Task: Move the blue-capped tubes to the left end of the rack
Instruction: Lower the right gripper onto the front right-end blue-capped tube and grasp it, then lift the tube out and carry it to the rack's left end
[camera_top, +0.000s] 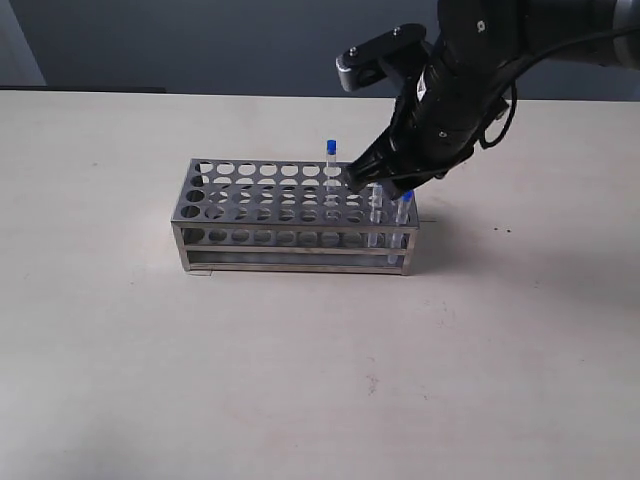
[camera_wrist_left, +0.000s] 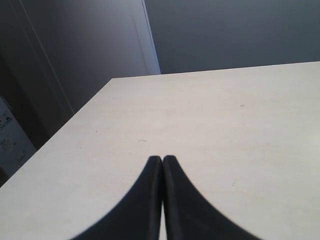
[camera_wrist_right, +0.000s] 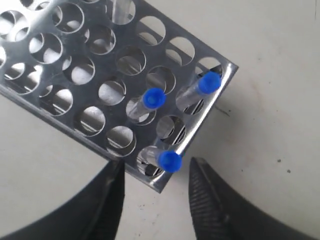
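The steel rack (camera_top: 250, 205) stands mid-table. One blue-capped tube (camera_top: 330, 150) stands in its back row, right of centre. A second blue cap (camera_top: 407, 197) shows at the rack's right end, just below my right gripper (camera_top: 366, 182). The right wrist view shows three blue-capped tubes in the end holes of the rack (camera_wrist_right: 75, 75): tubes (camera_wrist_right: 154, 98), (camera_wrist_right: 209, 83) and the corner tube (camera_wrist_right: 169, 161). My right gripper (camera_wrist_right: 157, 164) is open, and the corner tube's cap sits between its fingers without touching them. My left gripper (camera_wrist_left: 162, 159) is shut and empty over bare table.
The rack's left holes are empty. The beige table (camera_top: 300, 380) spreads wide around the rack. In the left wrist view the table's edge (camera_wrist_left: 90, 107) runs beside a dark wall and a white post (camera_wrist_left: 148, 45). The left arm is not in the exterior view.
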